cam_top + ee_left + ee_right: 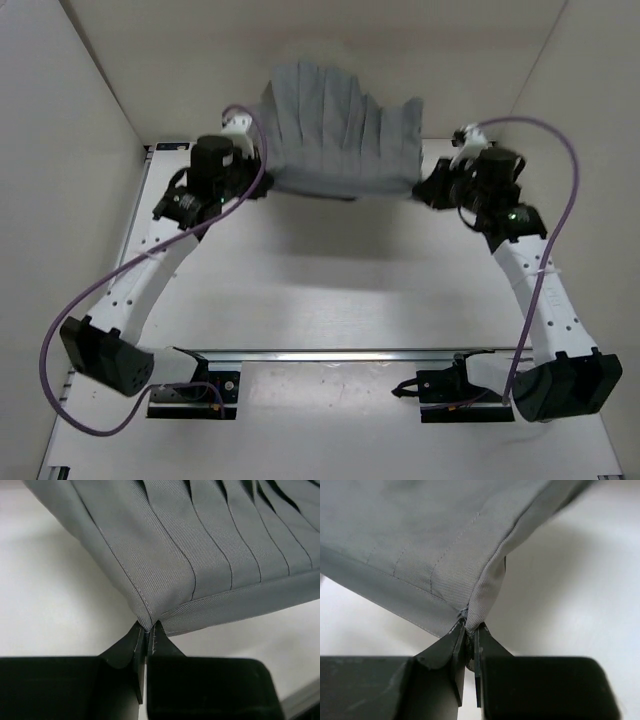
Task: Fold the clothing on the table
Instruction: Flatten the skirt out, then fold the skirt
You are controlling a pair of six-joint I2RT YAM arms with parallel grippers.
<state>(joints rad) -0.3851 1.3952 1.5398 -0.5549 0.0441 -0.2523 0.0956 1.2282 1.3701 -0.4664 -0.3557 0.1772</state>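
The grey pleated cloth (340,135) hangs stretched across the far end of the table (330,260), its long axis running left to right between the two arms. Its pleats run crosswise to that axis, starting at the straight near hem and fanning out toward a jagged far edge, which in the overhead view overlaps the back wall (300,40). The near hem sags slightly in the middle and casts a broad shadow on the white tabletop.

The left gripper (262,180) is clenched on the cloth's near left corner; the left wrist view shows its fingertips (156,630) pinched tight where the side seam meets the hem (235,602). The right gripper (425,188) likewise grasps the near right corner, its jaws closed on a bunched point of fabric (420,545) in the right wrist view.

Both arms reach forward from their bases beside the metal rail (340,355) at the near edge, purple cables (60,320) looping outward.
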